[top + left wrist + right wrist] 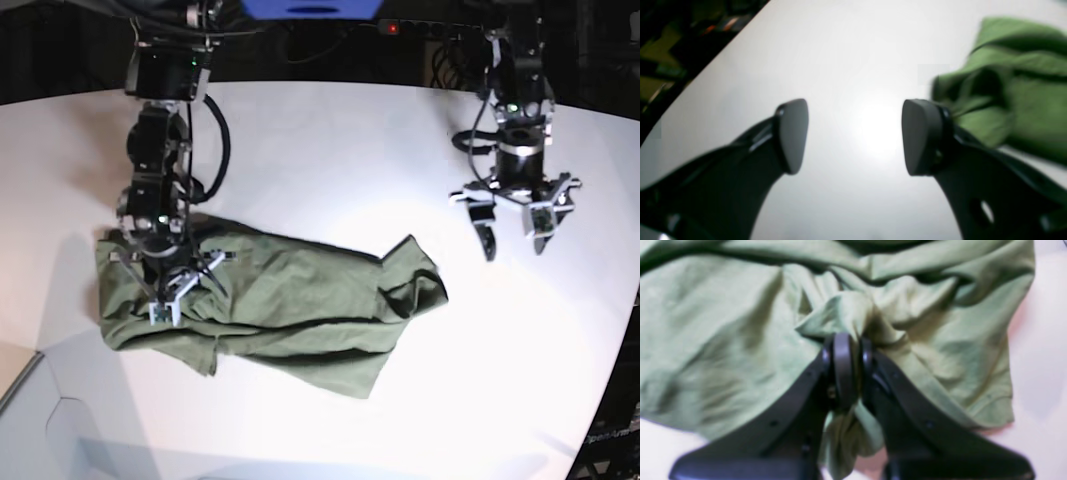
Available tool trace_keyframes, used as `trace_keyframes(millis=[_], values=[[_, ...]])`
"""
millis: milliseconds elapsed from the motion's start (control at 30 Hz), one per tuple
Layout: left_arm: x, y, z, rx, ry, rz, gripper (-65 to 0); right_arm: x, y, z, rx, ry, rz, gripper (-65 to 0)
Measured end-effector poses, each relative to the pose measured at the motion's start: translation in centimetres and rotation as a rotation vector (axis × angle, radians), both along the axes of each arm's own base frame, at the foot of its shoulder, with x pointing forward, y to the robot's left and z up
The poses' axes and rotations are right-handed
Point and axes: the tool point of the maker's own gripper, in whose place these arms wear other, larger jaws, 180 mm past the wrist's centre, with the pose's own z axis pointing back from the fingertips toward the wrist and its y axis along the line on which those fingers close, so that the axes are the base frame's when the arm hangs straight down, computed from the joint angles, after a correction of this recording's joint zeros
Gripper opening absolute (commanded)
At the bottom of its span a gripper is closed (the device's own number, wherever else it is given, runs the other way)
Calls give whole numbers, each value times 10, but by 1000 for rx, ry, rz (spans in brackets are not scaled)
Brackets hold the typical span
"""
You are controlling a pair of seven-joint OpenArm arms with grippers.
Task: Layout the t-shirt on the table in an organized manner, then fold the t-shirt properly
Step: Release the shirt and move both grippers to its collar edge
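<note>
Right wrist view shows the right gripper [846, 350] pinched shut on a fold of the crumpled olive-green cloth t-shirt [740, 340] (lying on the smooth white table [330, 150]); lifting slowly should spread it, while the left gripper [855, 136] hangs open, empty.

Dark clutter [330, 40] lies beyond the far edge, with a small red light [392, 28].

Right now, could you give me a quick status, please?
Right gripper shut on t-shirt. Left gripper open, empty, above table. Shirt crumpled. Nothing in the way.
</note>
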Motion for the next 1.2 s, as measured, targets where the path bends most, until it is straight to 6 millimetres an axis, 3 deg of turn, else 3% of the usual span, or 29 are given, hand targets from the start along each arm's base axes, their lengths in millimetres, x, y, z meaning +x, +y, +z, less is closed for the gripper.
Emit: trace_keyframes(millis=[200,400,533,700,900,1000,1100,1200], values=[[24,-51,-6,-39,2,-121,-222,-7,-2,-2,-7,5,-2,-645],[36,-93,-33,-56,65,-230,-221,-24,-9,-18,-26,48,-2,-426],[48,-115,-53,-58,112,-284,-221,-27,-11,-4,-34,9,-6,-350],[63,-104,-75,-53,165,-250,-221,-21,-15,25,-50,-72,-13,-345],[77,-88,-101,-49,236,-205,-221,-11,-1,30,-57,-81,29,-344],[83,-85,-103,-43,238,-205,-221,-6,22,23,-53,-68,93,-344],[91,-70,-101,-16,236,-195,-221,-12,42,-1,-66,3,171,-344],[97,-52,-100,7,237,-174,-221,-11,48,-13,-68,35,193,-344]])
